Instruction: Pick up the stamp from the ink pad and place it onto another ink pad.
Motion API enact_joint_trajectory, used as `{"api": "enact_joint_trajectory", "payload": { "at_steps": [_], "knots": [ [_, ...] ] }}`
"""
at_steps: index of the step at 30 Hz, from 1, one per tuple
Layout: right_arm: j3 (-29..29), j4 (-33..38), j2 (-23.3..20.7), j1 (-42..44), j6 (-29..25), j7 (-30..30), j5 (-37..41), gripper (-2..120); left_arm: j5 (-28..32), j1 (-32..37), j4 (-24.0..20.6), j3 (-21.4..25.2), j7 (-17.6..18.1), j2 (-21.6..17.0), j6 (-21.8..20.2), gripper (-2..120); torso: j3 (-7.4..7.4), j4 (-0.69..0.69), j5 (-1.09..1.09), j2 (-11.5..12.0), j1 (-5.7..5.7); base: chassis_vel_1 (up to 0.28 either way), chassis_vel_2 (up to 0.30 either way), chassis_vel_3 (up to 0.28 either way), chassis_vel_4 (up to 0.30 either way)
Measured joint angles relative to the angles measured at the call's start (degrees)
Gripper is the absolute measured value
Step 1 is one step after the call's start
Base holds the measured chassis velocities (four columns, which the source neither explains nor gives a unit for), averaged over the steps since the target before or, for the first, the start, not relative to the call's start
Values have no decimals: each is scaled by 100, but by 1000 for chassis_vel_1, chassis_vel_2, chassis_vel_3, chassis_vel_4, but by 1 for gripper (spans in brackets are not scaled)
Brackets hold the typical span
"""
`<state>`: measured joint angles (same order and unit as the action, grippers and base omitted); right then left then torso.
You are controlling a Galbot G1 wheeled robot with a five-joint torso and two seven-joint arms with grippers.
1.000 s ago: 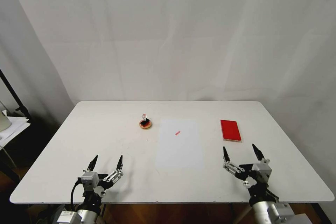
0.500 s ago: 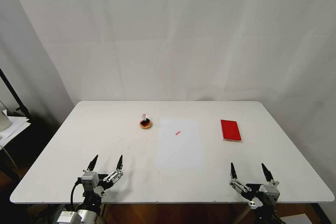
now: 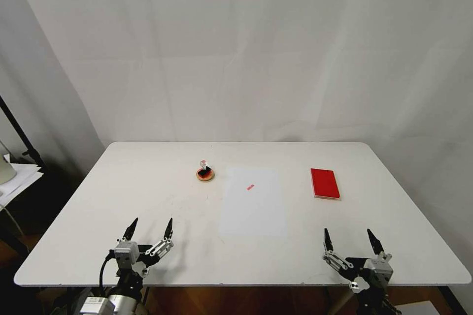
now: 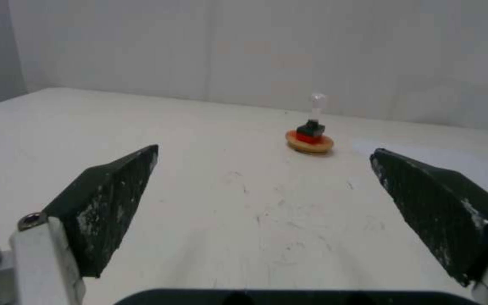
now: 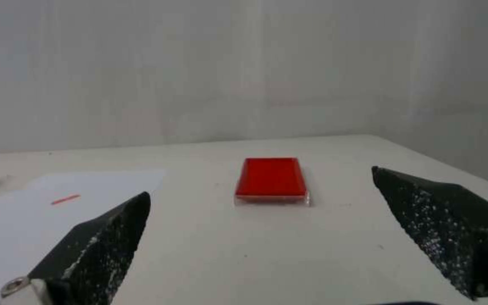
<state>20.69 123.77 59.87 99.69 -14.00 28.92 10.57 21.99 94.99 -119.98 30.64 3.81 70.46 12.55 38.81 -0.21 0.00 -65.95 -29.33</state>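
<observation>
The stamp (image 3: 203,166), with its black base and clear knob, stands upright on the small round orange-red ink pad (image 3: 205,176) at the table's middle left. In the left wrist view the stamp (image 4: 313,120) sits on that round pad (image 4: 309,146), well beyond the spread fingers (image 4: 108,199). The flat red rectangular ink pad (image 3: 324,183) lies bare at the right and appears again in the right wrist view (image 5: 271,177). My left gripper (image 3: 151,224) hangs open near the front edge, far short of the stamp. My right gripper (image 3: 349,236) is open at the front right, short of the red pad.
A white paper sheet (image 3: 253,206) with a small red mark (image 3: 250,187) lies between the two pads. The white table (image 3: 98,197) ends just behind both grippers. A dark stand and papers (image 3: 15,177) are off the table's left side.
My right gripper has drawn back from near the red rectangular pad toward the table's front edge, staying open. The left gripper, the stamp and both pads have not moved.
</observation>
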Motion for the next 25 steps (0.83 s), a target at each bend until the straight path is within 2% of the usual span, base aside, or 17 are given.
{"api": "enact_joint_trajectory", "payload": {
  "at_steps": [25],
  "knots": [
    [-13,-3,-8,-12,12,-3,12,100,0,0,0,0,0,0,0,100,0,0,0,0,0,0,0,0,0]
  ]
}}
